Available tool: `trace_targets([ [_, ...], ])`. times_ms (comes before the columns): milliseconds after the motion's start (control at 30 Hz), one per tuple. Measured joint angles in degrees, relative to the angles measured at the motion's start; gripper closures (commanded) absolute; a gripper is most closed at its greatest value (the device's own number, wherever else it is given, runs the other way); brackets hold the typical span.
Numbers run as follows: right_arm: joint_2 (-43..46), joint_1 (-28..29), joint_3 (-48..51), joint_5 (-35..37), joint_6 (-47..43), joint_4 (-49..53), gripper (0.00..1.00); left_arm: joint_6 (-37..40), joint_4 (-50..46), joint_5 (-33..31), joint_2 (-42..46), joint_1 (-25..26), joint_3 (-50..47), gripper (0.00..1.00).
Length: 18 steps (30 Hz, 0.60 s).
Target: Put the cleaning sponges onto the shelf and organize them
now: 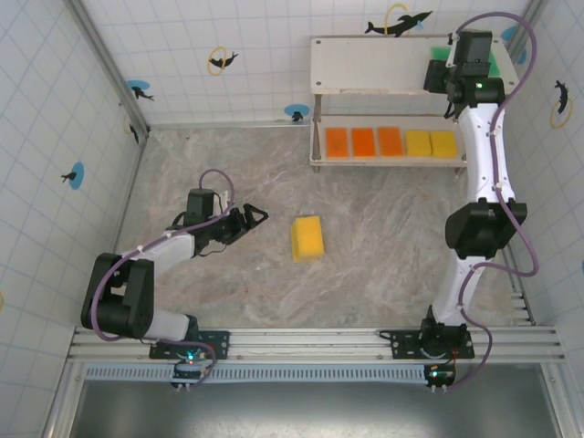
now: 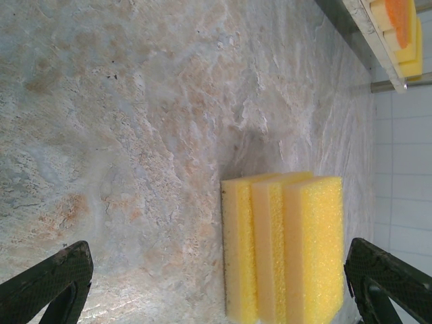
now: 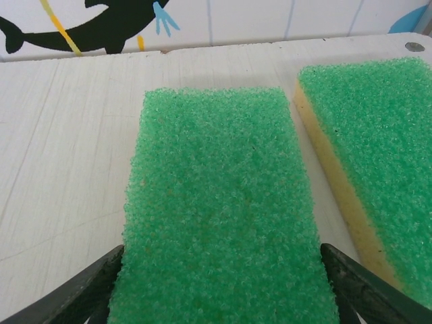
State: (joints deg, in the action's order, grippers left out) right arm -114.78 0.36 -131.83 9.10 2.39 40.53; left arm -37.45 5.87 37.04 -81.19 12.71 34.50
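Top external, L→R. L gripper sits low over table, left of centre. Its jaws are spread w/ nothing btwn them. Just right of it, approx mid-table, are the yellow sponges, apart from the gripper. Left wrist view: these are 3 yellow blocks pressed together side by side. They lie ahead of the wide-apart fingers, no contact w/ either.

Shelf stands by the far tiled wall, right of centre. Lower board holds a row of 3 orange sponges, then a yellow pair, all flat and close together. R gripper is over the right end of the top board, w/ green showing either side of the wrist.

Right wrist view: green sponge lies flat on the top board, green face up, btwn the two dark fingers. Each finger is right at a long edge. Foam is not visibly squashed. Cannot tell if the jaws pinch it or just flank it. To its right, across a narrow gap, is a green-faced sponge: yellow body, scour side up, slightly angled, near the board's corner. Orca sticker is on the wall behind.
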Motion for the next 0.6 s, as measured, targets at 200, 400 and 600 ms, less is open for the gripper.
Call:
trace_targets([
  [200,0.3,0.0,0.5,0.0,-0.1,-0.5,0.25,0.0,0.0,0.0,0.0,0.0,0.0,0.02],
  [400,0.3,0.0,0.5,0.0,-1.3,-0.5,0.25,0.0,0.0,0.0,0.0,0.0,-0.1,0.03],
  [600,1.0,0.0,1.2,0.1,-3.4,-0.5,0.24,0.0,0.0,0.0,0.0,0.0,-0.2,0.02],
])
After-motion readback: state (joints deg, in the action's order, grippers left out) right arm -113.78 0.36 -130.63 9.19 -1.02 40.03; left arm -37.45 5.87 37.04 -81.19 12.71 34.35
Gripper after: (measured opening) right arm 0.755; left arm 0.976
